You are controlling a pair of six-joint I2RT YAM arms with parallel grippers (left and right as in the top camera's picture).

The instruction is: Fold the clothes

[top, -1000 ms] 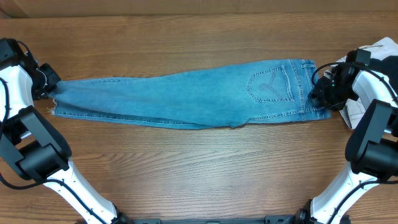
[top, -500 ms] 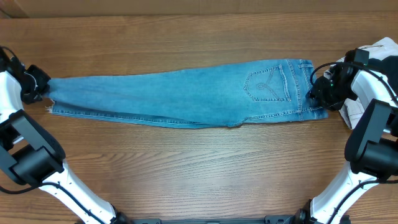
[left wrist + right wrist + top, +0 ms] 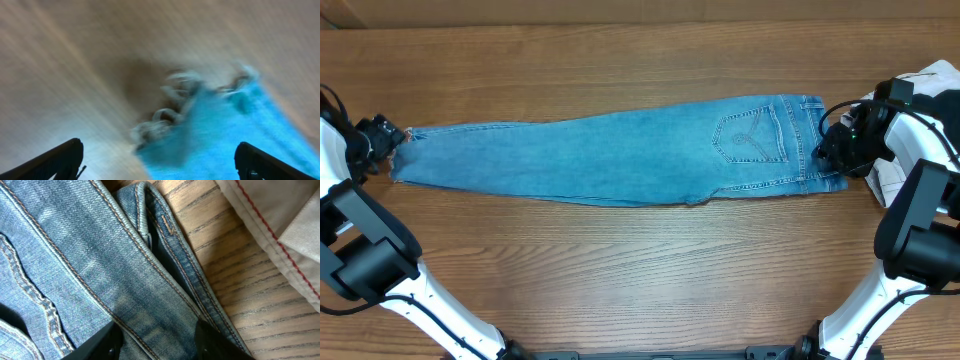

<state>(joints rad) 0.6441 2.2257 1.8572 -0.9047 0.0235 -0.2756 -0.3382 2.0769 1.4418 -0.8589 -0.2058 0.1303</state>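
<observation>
Jeans (image 3: 620,160) stretched flat across the middle of the wooden table (image 3: 640,280)
Nearest us we see bare wood, and past it the denim runs left to right at full length, one stitched back pocket facing up near the right end. Our right claw (image 3: 828,150) is part open on the waistband, with the doubled denim lying between its fingers (image 3: 107,340). Our left claw (image 3: 159,150) stands wide apart just off the frayed hem and holds nothing. Farther back on the right, an off-white cloth (image 3: 270,220) with red stitching lies beside the waistband.
</observation>
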